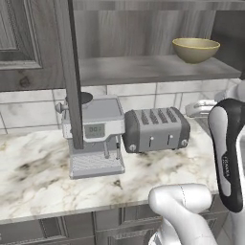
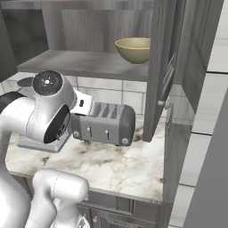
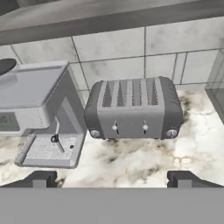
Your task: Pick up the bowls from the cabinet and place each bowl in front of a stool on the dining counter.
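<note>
While tan bowl (image 1: 195, 50) sits on cabinet (image 1: 153, 69) shelf, nothing yet picked; gripper (image 3: 112, 178) spread wide, empty, aimed at toaster (image 3: 133, 108)

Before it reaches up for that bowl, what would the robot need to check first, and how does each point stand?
1. Cabinet door swung open, shelf reachable: ok.
2. Tan-olive bowl upright on the shelf: ok.
3. Fingers spread wide and holding nothing: ok.
4. Fingers aimed at the bowl: not ok; the hand view faces the toaster and the coffee machine on the worktop.
5. Red bowl located: cannot tell.
</note>
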